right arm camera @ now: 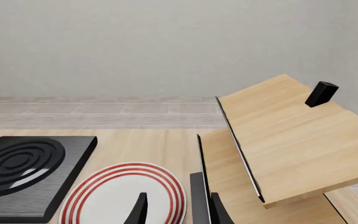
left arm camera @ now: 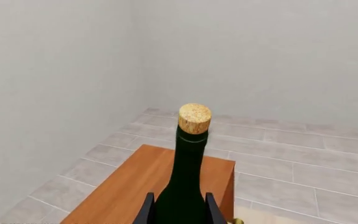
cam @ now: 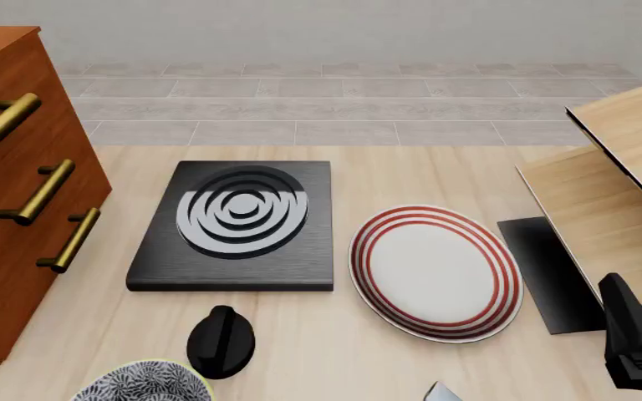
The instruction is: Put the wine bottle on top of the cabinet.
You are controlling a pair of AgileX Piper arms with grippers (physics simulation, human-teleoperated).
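Note:
In the left wrist view my left gripper [left arm camera: 179,205] is shut on the body of the wine bottle [left arm camera: 184,177], dark green with a tan cork [left arm camera: 195,117]. The bottle stands upright between the fingers [left arm camera: 146,211], above the reddish-brown top of the cabinet [left arm camera: 123,191]. Whether its base touches the top is hidden. In the front view the cabinet [cam: 9,234] stands at the far left with three brass handles; the bottle and left gripper are out of that view. My right gripper [right arm camera: 179,211] is open and empty at the front right [cam: 634,347].
A black block with concentric rings [cam: 237,221] lies mid-table. A red-ringed white plate [cam: 435,271] lies to its right. A small black knob-shaped object [cam: 221,338] and a patterned bowl [cam: 143,386] sit at the front. A pale wood rack [cam: 622,184] stands at the right.

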